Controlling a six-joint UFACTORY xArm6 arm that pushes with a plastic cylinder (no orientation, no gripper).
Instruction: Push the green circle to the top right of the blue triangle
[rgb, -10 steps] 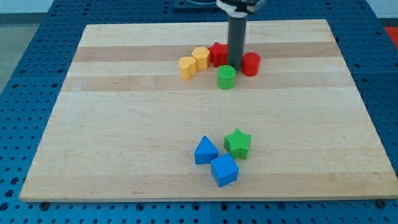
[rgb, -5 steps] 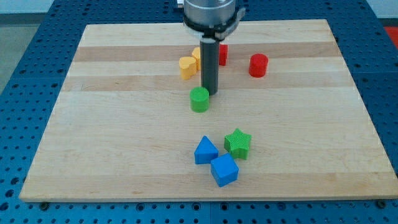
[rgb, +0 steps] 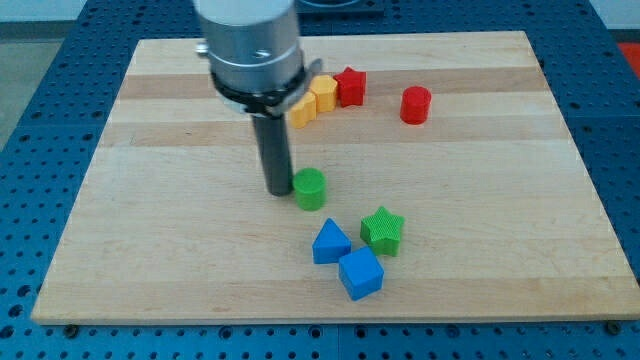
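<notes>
Downward and leftward, the green circle (rgb: 310, 188) is sliding; my tip (rgb: 277, 191), holding nothing, is apparently touching its left, nudging this light, slippery block toward the blue triangle (rgb: 330, 243).

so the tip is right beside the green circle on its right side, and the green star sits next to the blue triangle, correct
Not quite. In the camera view my tip is on the left side of the green circle, not its right. The green star does sit next to the blue triangle.

No text, label, brand, number or sign can be read anywhere in the camera view: the blocks, the bench and the arm's housing all show plain, unmarked surfaces.
</notes>
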